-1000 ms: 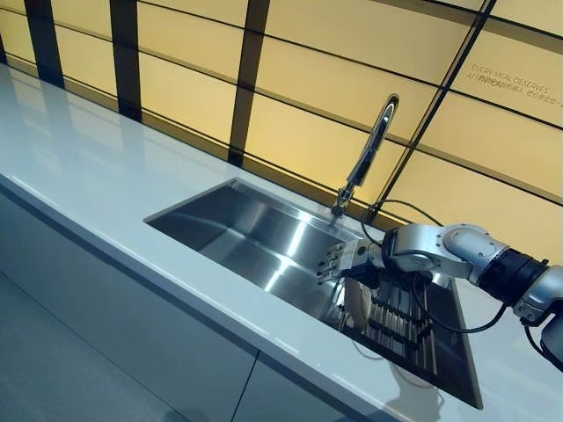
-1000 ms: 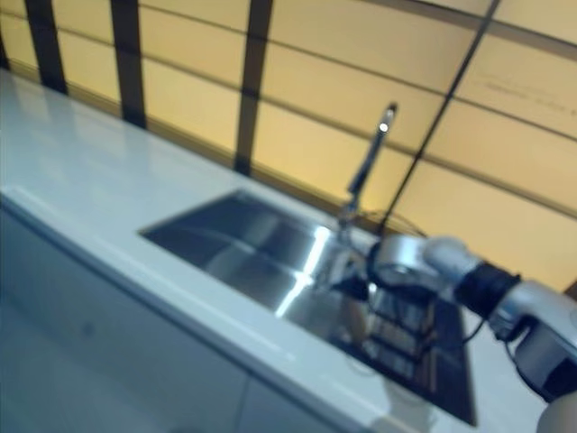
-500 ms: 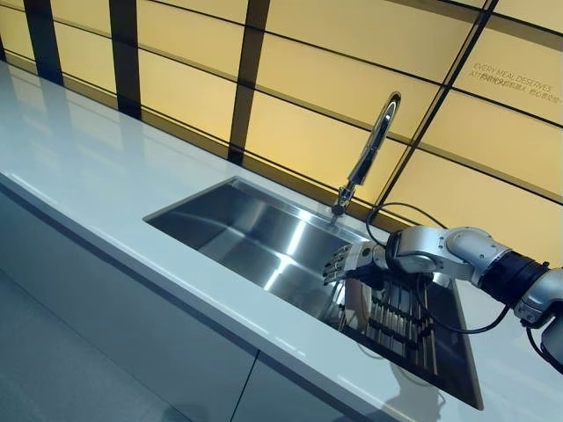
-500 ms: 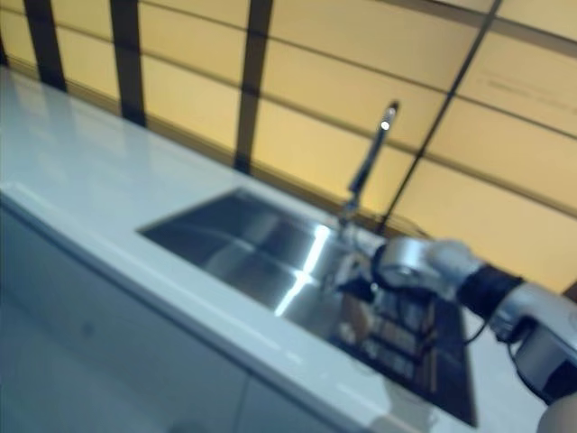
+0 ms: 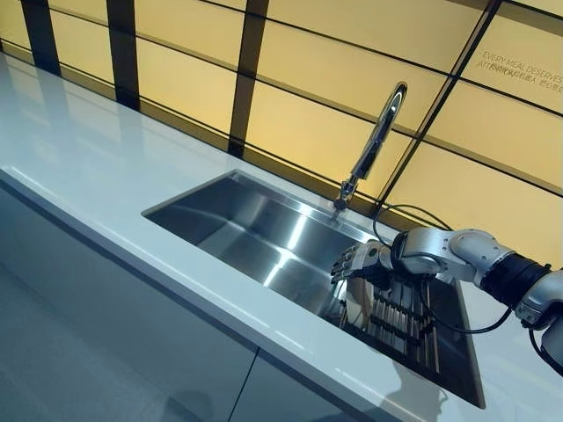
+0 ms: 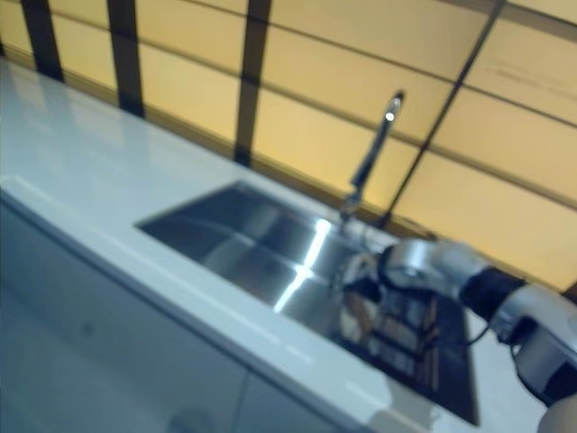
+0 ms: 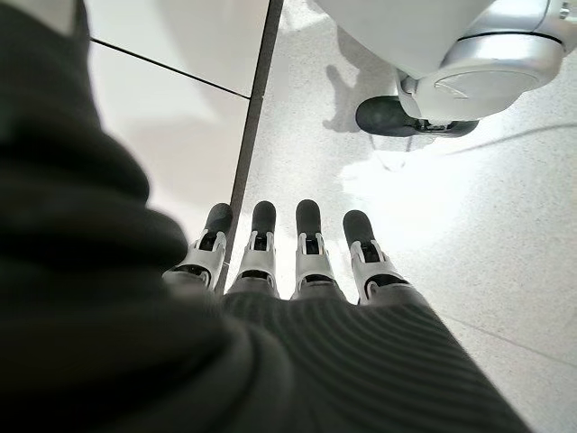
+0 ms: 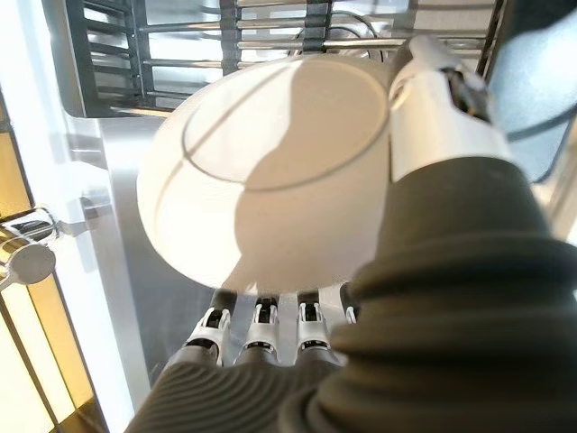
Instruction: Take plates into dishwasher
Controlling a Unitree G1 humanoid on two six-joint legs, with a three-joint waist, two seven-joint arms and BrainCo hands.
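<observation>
My right hand (image 5: 359,261) reaches over the right end of the steel sink (image 5: 237,224). It is open at a white plate (image 8: 270,171), fingers under one edge and the thumb (image 8: 437,99) over the rim. The plate (image 5: 355,303) stands nearly upright at the left end of a dark dish rack (image 5: 403,318) set in the sink. Rack bars (image 8: 117,54) show just past the plate. My left hand (image 7: 297,262) hangs by a white cabinet front over the floor, fingers straight and holding nothing.
A tall curved faucet (image 5: 374,141) rises behind the sink, close to my right forearm. A long pale countertop (image 5: 79,163) runs to the left. Yellow wall panels with dark strips stand behind, and grey cabinet fronts (image 5: 132,343) are below the counter edge.
The whole picture has shifted a little, so the camera moved. My right hand at the plate stays at the rack's left end, hardly displaced.
</observation>
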